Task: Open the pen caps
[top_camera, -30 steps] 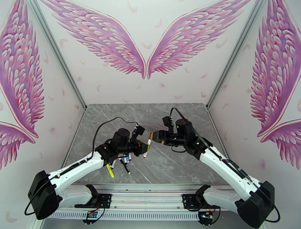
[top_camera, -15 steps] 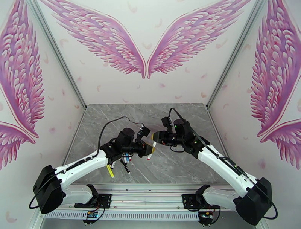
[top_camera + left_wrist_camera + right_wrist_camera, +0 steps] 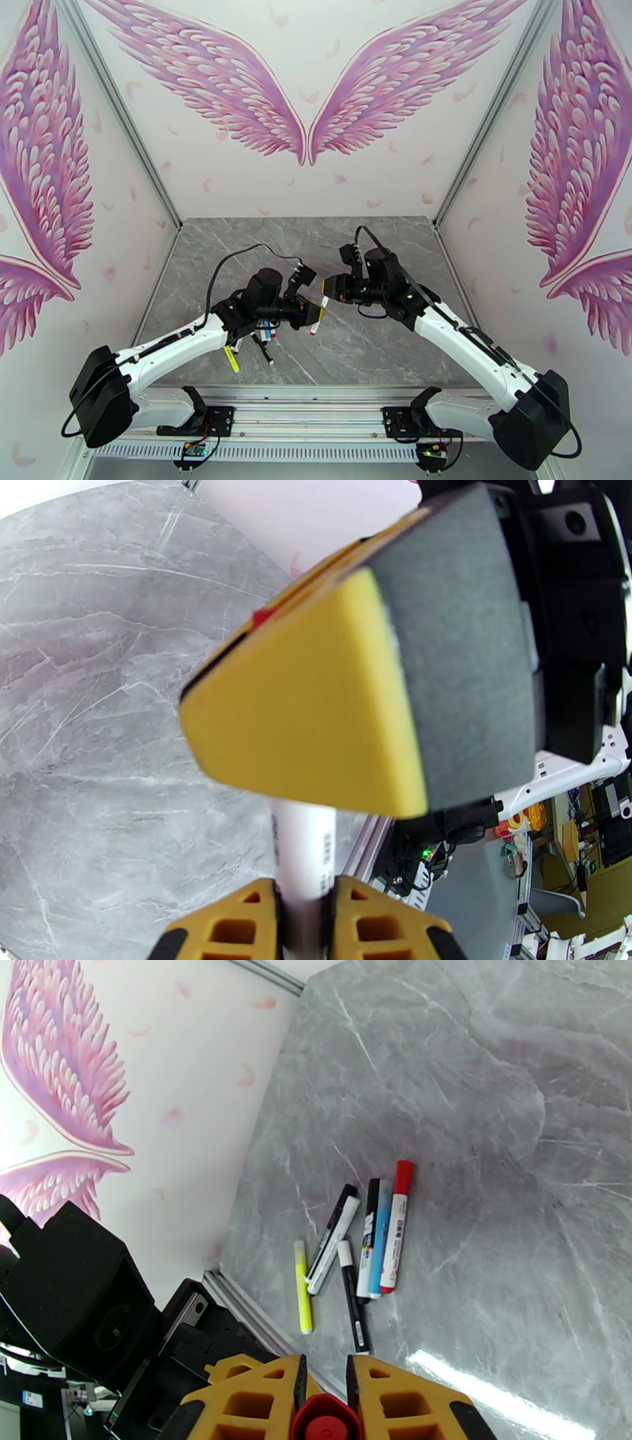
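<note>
Above the counter's [image 3: 371, 347] middle, the left pincer [image 3: 304, 898] pinches a white pen [image 3: 304, 843] while the right pincer [image 3: 320, 1390] is pressed onto its red cap [image 3: 317, 1422]. A skewed pull (or weak clamp) could slip off the cap or drag the pen loose.
</note>
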